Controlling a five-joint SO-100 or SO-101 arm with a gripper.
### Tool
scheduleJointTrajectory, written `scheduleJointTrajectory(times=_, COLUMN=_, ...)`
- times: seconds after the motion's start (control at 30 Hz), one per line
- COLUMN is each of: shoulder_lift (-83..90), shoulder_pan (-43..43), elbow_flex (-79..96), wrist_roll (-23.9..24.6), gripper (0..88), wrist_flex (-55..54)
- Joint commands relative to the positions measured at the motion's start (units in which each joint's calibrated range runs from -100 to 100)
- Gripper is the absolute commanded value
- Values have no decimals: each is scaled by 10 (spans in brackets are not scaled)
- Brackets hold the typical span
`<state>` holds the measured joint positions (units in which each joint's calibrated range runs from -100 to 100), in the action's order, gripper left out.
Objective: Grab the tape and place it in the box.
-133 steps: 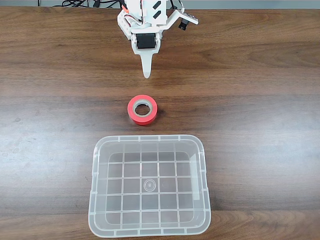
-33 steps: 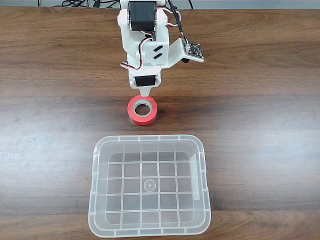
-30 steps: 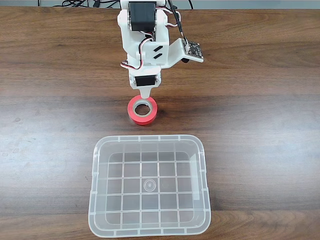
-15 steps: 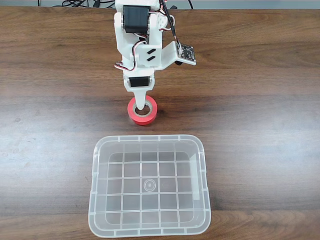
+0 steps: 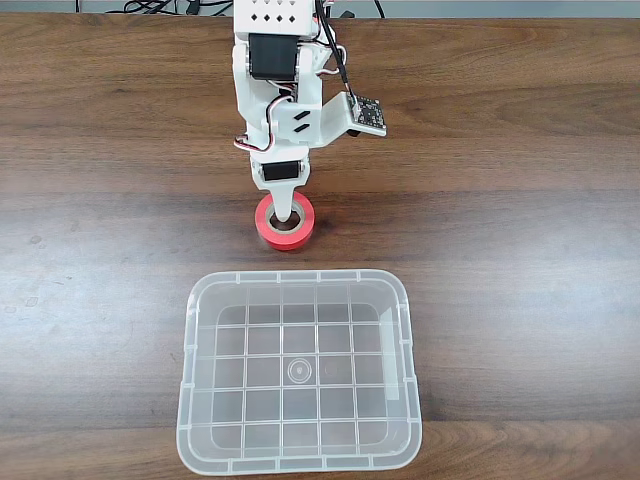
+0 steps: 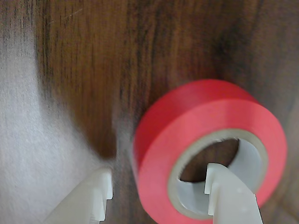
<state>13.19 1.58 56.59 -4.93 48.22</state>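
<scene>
I see the tape (image 5: pixel 285 222) lying flat on the wooden table (image 5: pixel 520 200), its core hole facing straight up, a short way from the far rim of the box (image 5: pixel 298 372) in the fixed view. My arm reaches down steeply from the far edge. The gripper (image 6: pixel 156 193) is spread apart, straddling the roll's wall: one finger (image 6: pixel 229 196) inside the core, the other outside, nothing clamped.

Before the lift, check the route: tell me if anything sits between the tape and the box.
Nothing visible does. In the fixed view, only bare wooden table lies between the tape and the far rim of the box. The pincer straddles the roll's wall, one finger inside the core, one outside.
</scene>
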Motion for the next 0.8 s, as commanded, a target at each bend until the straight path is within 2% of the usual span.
scheduleJointTrajectory(times=0.0, shoulder_lift=-40, shoulder_pan=5, elbow_flex=-49, wrist_roll=0, gripper=118, wrist_flex=-4)
scheduleJointTrajectory(times=0.07, shoulder_lift=-48, shoulder_pan=5, elbow_flex=-55, wrist_roll=0, gripper=60, wrist_flex=4)
scheduleJointTrajectory(times=0.13, shoulder_lift=-50, shoulder_pan=5, elbow_flex=-56, wrist_roll=0, gripper=39, wrist_flex=5)
scheduleJointTrajectory(times=0.67, shoulder_lift=-47, shoulder_pan=5, elbow_flex=-92, wrist_roll=0, gripper=31, wrist_flex=36)
scheduleJointTrajectory(times=0.77, shoulder_lift=-17, shoulder_pan=5, elbow_flex=-108, wrist_roll=0, gripper=31, wrist_flex=75)
